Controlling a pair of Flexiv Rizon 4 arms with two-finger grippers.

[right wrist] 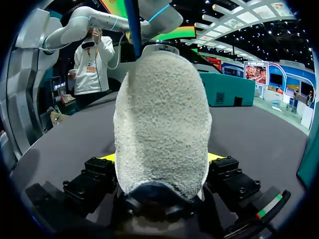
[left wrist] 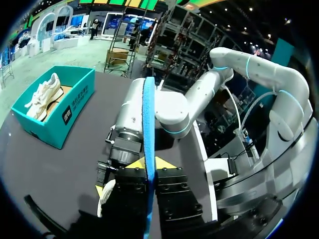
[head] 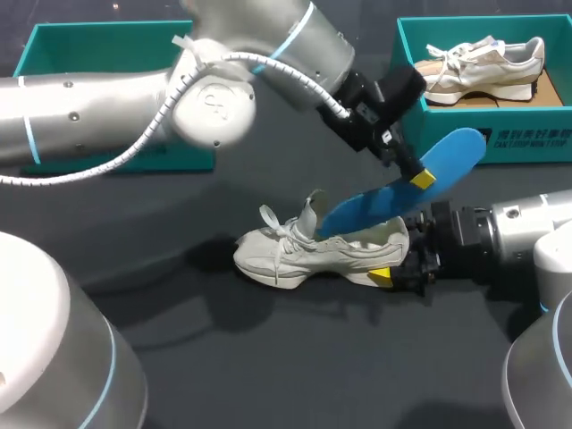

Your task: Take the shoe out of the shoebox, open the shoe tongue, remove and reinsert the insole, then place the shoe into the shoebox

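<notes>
Done: the shoe (head: 313,255) is sitting out of the shoebox (head: 518,143), on its sole near the middle of the tabletop (head: 268,357), toe pointing toward the left edge. Its tongue (head: 310,212) is standing lifted.
Under way: the blue insole (head: 402,188) is slanting up from the shoe's opening toward the far right corner. I am judging this as the remove-and-reinsert step, though I cannot tell which half.
Remaining: seating the insole, then placing the shoe into the shoebox at the far right corner, where a second shoe (head: 483,63) is lying.
Left gripper (head: 420,177): pinching the insole's raised part edge-on between its fingers.
Right gripper (head: 393,268): coming in from the right edge and clamping the shoe's heel from both sides, holding it against the tabletop.
</notes>
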